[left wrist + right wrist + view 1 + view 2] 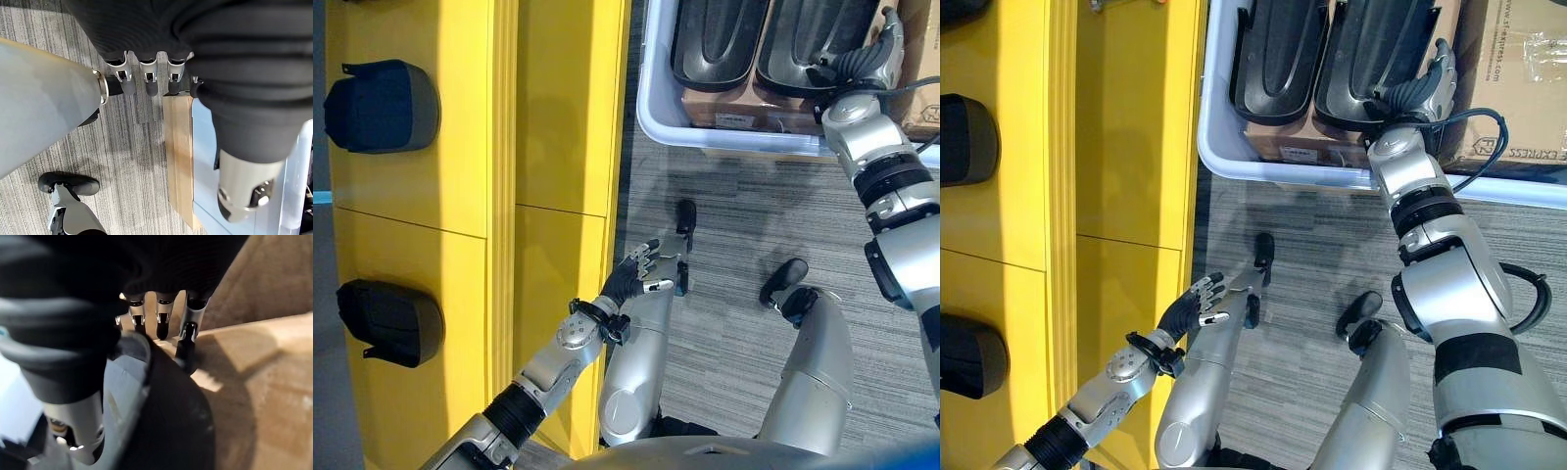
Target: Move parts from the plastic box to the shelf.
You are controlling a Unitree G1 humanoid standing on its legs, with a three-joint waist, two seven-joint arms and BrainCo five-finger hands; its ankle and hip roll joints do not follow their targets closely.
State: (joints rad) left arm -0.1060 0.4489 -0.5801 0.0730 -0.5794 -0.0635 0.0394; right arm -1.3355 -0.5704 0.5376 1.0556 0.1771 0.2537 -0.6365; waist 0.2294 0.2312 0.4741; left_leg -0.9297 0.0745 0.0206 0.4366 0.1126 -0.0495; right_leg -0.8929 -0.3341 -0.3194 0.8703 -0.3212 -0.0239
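Right wrist view shows our right hand (161, 308) with fingers spread open around the edge of the dark part (1371, 59) inside the plastic box (1219, 147); our left hand (641, 269) hangs relaxed beside the yellow shelf (548, 117).

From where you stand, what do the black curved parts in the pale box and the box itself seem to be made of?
The black curved parts look like moulded plastic: smooth, with a dull sheen and ribbed hollows. The pale box seems to be semi-translucent plastic, judging by its glossy rounded rim. The right hand rests on one part.
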